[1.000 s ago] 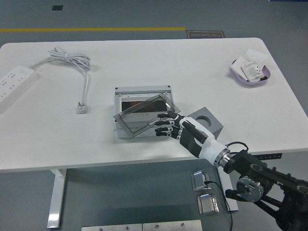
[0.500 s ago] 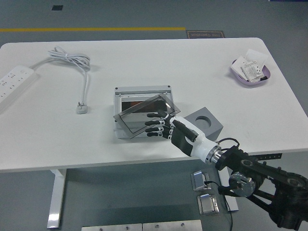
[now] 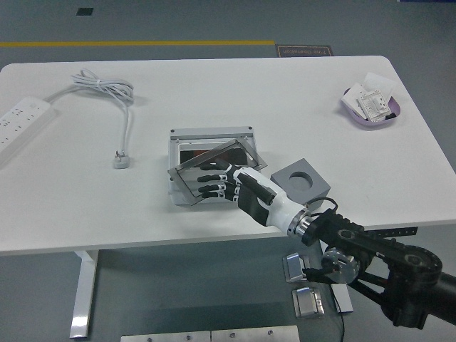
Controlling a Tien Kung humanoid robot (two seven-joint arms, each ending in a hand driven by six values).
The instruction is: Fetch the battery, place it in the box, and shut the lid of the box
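Observation:
A grey box (image 3: pixel 211 135) stands at the table's middle, its framed clear lid (image 3: pixel 214 158) tilted low over the opening. My right hand (image 3: pixel 217 182) lies flat on top of the lid, fingers (image 3: pixel 211 180) spread and pointing left, holding nothing. The forearm comes in from the lower right. I cannot see a battery; the inside of the box is mostly hidden by the lid and the hand. My left arm does not show.
A grey block with a round hole (image 3: pixel 302 180) sits right of the box, close to my wrist. A purple dish (image 3: pixel 371 107) with packets is at the far right. A white power strip (image 3: pixel 21 121) and its cable with plug (image 3: pixel 122 158) lie at the left.
My right hand has slid left across the lid, and the lid has stayed at about the same tilt.

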